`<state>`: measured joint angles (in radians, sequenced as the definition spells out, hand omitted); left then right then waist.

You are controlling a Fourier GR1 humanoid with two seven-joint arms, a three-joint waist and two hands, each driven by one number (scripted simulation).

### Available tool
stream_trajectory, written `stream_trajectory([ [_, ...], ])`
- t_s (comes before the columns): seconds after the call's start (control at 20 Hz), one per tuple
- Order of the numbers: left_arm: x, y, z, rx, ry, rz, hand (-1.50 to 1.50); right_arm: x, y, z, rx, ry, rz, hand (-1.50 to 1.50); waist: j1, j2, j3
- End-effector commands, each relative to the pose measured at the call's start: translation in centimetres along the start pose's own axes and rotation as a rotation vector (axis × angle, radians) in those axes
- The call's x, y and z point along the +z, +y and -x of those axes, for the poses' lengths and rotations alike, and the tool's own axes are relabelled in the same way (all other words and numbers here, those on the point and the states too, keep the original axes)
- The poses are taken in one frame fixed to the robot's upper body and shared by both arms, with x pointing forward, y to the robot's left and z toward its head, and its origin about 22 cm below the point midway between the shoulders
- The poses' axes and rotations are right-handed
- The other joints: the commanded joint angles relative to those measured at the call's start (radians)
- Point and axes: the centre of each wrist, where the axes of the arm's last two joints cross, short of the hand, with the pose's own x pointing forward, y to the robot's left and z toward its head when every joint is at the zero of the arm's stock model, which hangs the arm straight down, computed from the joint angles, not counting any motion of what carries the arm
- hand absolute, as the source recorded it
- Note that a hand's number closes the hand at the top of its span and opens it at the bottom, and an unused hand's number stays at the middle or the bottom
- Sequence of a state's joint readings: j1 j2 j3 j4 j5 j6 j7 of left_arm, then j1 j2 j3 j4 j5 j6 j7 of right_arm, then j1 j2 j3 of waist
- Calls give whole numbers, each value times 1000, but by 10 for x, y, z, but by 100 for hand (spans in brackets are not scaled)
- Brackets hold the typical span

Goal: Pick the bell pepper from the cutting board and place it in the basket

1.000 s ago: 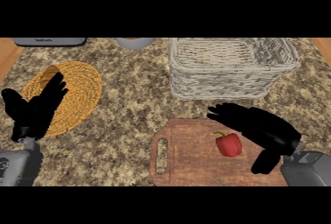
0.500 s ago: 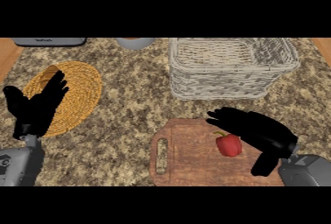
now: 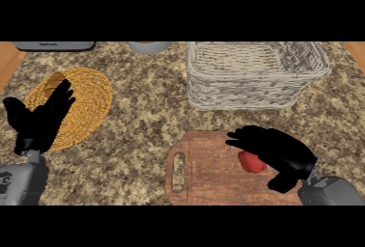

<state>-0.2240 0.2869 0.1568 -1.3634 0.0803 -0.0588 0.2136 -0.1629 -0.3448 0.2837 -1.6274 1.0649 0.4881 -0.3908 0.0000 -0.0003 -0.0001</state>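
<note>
The red bell pepper [image 3: 249,162] is seen lying on the right part of the wooden cutting board [image 3: 206,169]. It is partly covered by the right hand [image 3: 278,149], whose fingers are arched over it, apart from the thumb and not closed. The wicker basket [image 3: 242,91] is set beyond the board. The left hand [image 3: 39,123] is held open with straight fingers over a woven mat [image 3: 89,96] at the left.

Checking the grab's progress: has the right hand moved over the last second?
Yes. The right hand has shifted toward the robot: its fingertips, earlier past the cutting board's far edge, now lie over the board.
</note>
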Motion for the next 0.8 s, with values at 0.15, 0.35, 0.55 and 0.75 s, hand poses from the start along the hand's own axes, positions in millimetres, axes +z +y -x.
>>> stream_trajectory([
  [0.15, 0, 13, 2, 8, 9, 2, 0, -25, 16, 4, 135, -13, -39, 150, 3, 1, 0],
  [0.35, 16, -12, -2, -12, -18, -5, 0, -22, 13, -1, 129, -35, -31, 150, 3, 0, 0],
  [0.55, 8, -2, 6, -9, -2, 7, 0, 6, 33, 4, 136, -47, -54, 150, -2, 0, 0],
  [0.75, 10, 3, 4, -13, 8, 0, 0, -41, 48, -72, 11, 36, -15, 150, -6, -4, 0],
])
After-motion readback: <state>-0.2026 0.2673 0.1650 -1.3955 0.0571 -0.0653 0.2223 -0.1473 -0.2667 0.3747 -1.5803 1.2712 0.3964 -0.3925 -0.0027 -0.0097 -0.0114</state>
